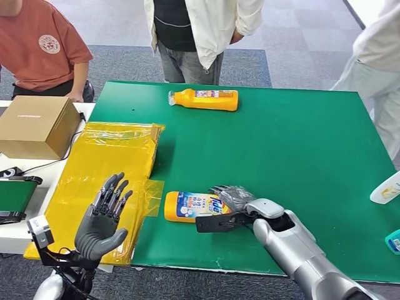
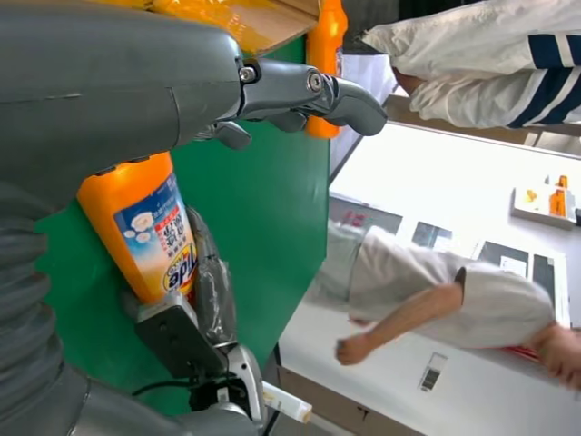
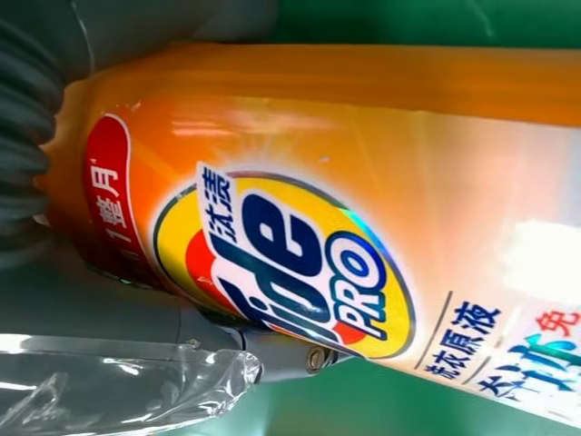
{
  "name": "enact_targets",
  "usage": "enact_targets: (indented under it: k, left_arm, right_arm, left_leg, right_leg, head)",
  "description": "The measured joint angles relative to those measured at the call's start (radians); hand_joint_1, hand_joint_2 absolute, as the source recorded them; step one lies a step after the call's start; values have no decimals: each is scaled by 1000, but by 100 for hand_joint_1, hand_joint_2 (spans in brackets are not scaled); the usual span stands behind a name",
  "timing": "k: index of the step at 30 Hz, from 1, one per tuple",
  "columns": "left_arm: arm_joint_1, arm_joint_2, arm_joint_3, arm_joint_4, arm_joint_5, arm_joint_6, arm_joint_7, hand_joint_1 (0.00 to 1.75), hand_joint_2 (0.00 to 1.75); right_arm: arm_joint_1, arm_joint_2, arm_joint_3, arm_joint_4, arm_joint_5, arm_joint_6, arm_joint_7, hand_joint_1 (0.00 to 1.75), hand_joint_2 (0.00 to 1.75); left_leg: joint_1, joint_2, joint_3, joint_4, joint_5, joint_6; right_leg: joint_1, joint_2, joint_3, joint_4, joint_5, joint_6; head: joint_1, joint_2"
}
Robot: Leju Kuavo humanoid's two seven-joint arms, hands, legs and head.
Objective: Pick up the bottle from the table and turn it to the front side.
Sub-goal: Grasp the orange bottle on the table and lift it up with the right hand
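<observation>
right hand (image 1: 231,203) wraps bottle (image 1: 189,206), lying label-up on green surface (image 1: 292,162) | left hand (image 1: 101,222) spread wide, holding nothing, over yellow bag (image 1: 108,162)

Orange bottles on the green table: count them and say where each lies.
2. One orange bottle lies on its side at the table's far edge; the other bottle lies near the front edge at the right hand. Others may be hidden.

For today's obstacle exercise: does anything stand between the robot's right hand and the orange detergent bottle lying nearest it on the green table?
Nothing visible does. The right hand is already at the orange plastic detergent bottle, over its end; the bottle lies on the green table.
</observation>
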Motion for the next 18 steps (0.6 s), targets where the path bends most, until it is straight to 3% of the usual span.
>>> enact_targets:
  k: [11,18]
  left_arm:
    - [0,5,-4,6,14,5,-12,0,175]
    - [20,7,-1,6,13,28,-23,0,175]
  right_arm:
    - [-27,-27,60,5,-175,-28,11,175,175]
    - [90,-48,-23,-117,-424,-95,-67,175,175]
  left_leg:
    - [0,0,0,0,1,1]
    - [0,0,-1,0,0,1]
  right_leg:
    - [0,0,1,0,1,1]
    - [0,0,3,-1,1,1]
  head:
    - [0,0]
    - [0,0]
